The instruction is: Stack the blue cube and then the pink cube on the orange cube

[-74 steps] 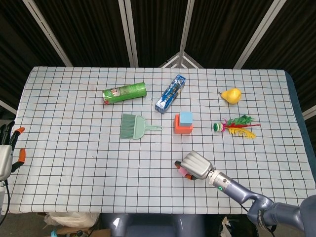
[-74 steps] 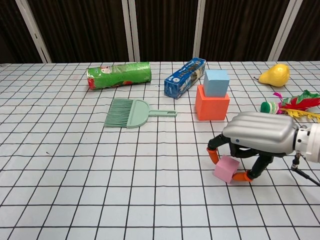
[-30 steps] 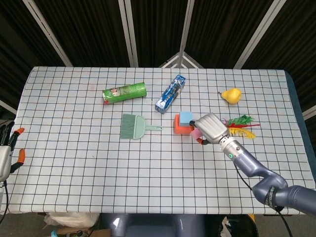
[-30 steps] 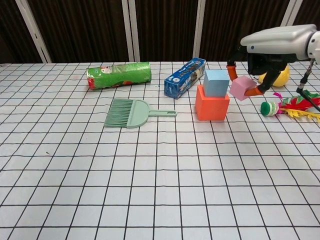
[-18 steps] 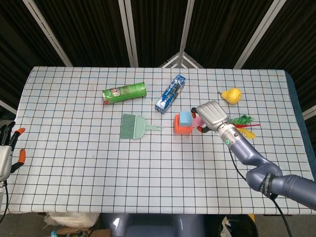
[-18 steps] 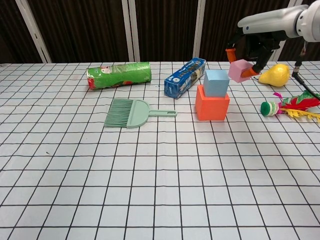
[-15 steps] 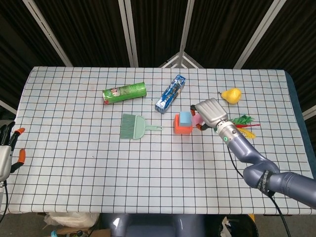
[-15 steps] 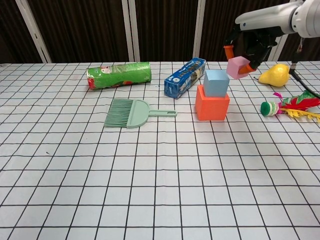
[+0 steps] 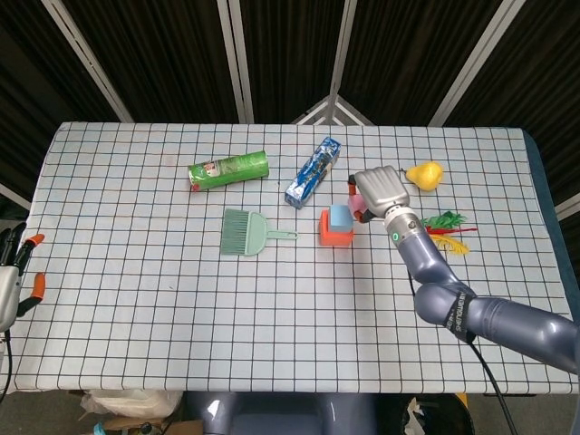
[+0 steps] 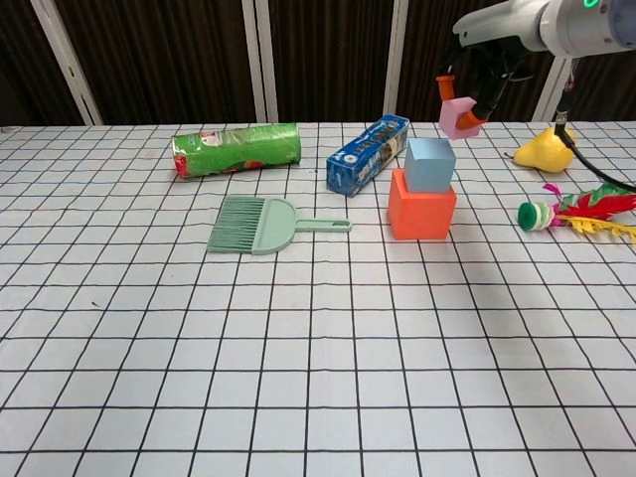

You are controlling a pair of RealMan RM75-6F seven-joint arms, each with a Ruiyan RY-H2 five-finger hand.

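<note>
The blue cube (image 10: 429,164) sits on top of the orange cube (image 10: 421,207) near the table's middle; in the head view the blue cube (image 9: 340,216) rests on the orange cube (image 9: 334,230) too. My right hand (image 10: 494,45) holds the pink cube (image 10: 457,117) in the air, above and slightly right of the blue cube. In the head view my right hand (image 9: 380,192) covers most of the pink cube (image 9: 357,202). My left hand (image 9: 13,272) rests off the table's left edge, fingers apart and holding nothing.
A blue box (image 10: 368,155) lies just left of the stack, a green can (image 10: 236,149) farther left, and a green brush (image 10: 260,224) in front of it. A yellow pear (image 10: 545,149) and a feathered shuttlecock (image 10: 576,214) lie to the right.
My right hand lifted the pink cube from the table's front and carried it up and back. Over the last half second it rose further and shifted left toward the stack.
</note>
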